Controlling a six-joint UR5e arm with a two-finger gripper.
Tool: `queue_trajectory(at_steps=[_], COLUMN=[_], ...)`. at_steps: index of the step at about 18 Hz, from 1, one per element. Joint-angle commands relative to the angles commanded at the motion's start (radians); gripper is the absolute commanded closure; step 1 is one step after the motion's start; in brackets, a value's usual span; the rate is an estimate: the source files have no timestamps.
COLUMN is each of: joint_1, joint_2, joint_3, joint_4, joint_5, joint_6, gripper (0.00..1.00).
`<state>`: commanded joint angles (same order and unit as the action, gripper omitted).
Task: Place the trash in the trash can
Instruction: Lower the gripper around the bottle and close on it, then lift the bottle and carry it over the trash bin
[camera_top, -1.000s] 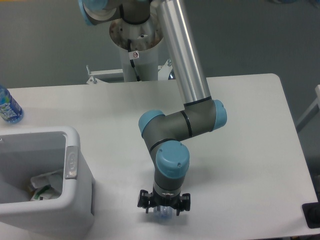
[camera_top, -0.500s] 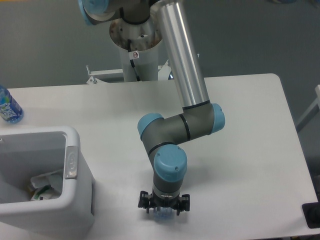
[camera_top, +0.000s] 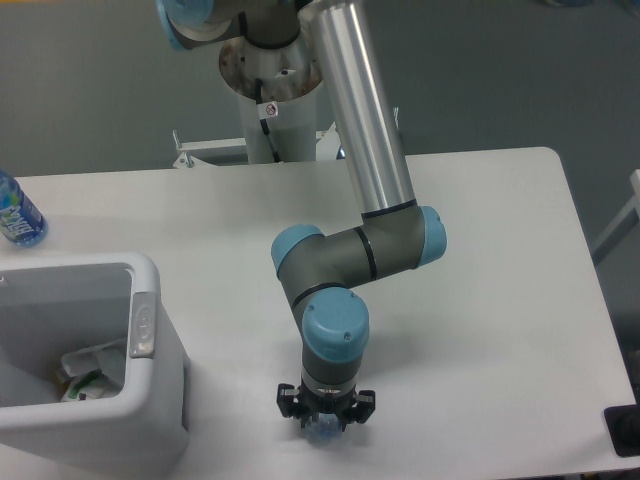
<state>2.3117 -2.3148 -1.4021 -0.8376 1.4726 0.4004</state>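
Note:
My gripper (camera_top: 325, 422) points straight down near the table's front edge, right of the trash can (camera_top: 160, 400). A bit of the clear plastic bottle (camera_top: 325, 433) with a bluish tint shows between the jaws; the rest of it is hidden under the wrist. The gripper looks shut on it. The trash can is a white boxy bin at the front left with a grey button panel (camera_top: 143, 326). A crumpled white paper wrapper (camera_top: 88, 368) lies inside it.
An upright bottle with a blue label (camera_top: 16, 214) stands at the table's left edge, behind the bin. The robot's base column (camera_top: 272, 110) rises behind the table's far edge. A dark object (camera_top: 625, 430) sits off the front right corner.
The arm has moved slightly down, and the bottle piece has stayed under the gripper. The bin and its contents have not moved.

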Motion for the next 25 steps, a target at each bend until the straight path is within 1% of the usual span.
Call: queue_trajectory(at_steps=[6, 9, 12, 16, 18, 19, 20, 23, 25], joint_1=[0.0, 0.0, 0.003, 0.014, 0.029, 0.035, 0.041, 0.07, 0.089], joint_2=[0.009, 0.023, 0.054, 0.121, 0.149, 0.155, 0.161, 0.169, 0.172], joint_3=[0.002, 0.009, 0.015, 0.028, 0.055, 0.078, 0.107, 0.196, 0.244], joint_4=[0.0, 0.002, -0.003, -0.006, 0.014, 0.018, 0.018, 0.02, 0.02], joint_5=[-0.002, -0.002, -0.005, -0.011, -0.034, -0.066, -0.099, -0.15, -0.211], joint_6=[0.002, 0.008, 0.043, 0.057, 0.048, 0.04, 0.026, -0.063, -0.113], gripper=[0.4, 0.4, 0.4, 0.4, 0.4, 0.41, 0.41, 0.4, 0.41])
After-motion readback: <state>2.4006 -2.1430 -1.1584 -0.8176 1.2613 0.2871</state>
